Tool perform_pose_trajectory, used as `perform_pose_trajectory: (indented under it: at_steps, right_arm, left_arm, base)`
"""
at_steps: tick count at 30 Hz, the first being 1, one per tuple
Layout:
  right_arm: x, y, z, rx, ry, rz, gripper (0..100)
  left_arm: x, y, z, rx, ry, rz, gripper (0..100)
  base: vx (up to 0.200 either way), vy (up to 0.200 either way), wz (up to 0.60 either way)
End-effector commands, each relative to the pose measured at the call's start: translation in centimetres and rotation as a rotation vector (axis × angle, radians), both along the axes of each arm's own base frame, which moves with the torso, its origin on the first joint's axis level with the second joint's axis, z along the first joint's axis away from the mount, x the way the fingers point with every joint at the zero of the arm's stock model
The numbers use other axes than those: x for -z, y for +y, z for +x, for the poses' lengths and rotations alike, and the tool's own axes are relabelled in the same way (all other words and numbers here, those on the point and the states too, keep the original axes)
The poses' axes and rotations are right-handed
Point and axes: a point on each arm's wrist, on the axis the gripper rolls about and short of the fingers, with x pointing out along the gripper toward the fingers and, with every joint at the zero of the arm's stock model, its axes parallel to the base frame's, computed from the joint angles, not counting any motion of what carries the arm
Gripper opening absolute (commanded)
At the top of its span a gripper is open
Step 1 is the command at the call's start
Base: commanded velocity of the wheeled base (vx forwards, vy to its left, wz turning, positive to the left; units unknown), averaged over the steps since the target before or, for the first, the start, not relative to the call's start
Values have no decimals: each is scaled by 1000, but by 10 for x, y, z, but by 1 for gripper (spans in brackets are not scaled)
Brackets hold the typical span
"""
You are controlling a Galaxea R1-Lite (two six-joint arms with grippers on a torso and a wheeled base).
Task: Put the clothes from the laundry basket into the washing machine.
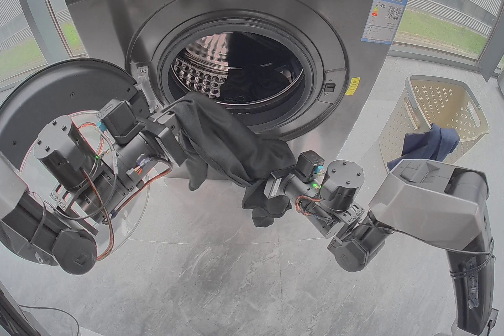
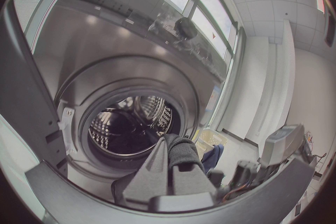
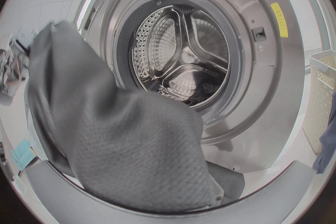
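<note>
Open door [image 1: 52,90] sits far left of the frame. The left hand [image 1: 177,124] just right of it is clenched on one end of the black garment [image 1: 226,143]. The cloth sags across the centre, in front of the washing machine [image 1: 336,38] and below the drum mouth, so it's not in yet. Its other end drapes over the right hand [image 1: 271,185], and I can't tell if that one's gripping. My worry is the loose tail snagging the drum's rim or sliding to the floor. A blue garment [image 1: 428,143] waits in the laundry basket [image 1: 446,95], far right.
</note>
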Motion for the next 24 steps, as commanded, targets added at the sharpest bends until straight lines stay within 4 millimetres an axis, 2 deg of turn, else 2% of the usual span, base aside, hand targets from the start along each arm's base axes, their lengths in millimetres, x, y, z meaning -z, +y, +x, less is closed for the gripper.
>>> perform_pose_trajectory:
  at_steps: [1,3,5,10,21,24]
  right_arm:
    - [-35,-9,-13,-3,-45,35,0]
    - [-41,-10,-13,-3,-56,43,0]
    - [-52,-11,-16,-3,-78,62,0]
    - [-64,-11,-19,-3,-97,86,0]
    - [-68,-11,-23,-8,-102,89,0]
    - [-74,-14,-23,-1,-110,93,0]
  left_arm:
    - [31,4,13,-30,97,51,0]
    - [38,4,14,-32,120,65,0]
    - [55,4,17,-33,174,96,0]
    - [76,2,22,-36,210,165,0]
    - [81,1,22,-37,224,178,0]
    - [83,0,18,-29,236,185,0]
  base:
    - [0,0,0]
    - [0,0,0]
    - [0,0,0]
    - [0,0,0]
    - [0,0,0]
    - [0,0,0]
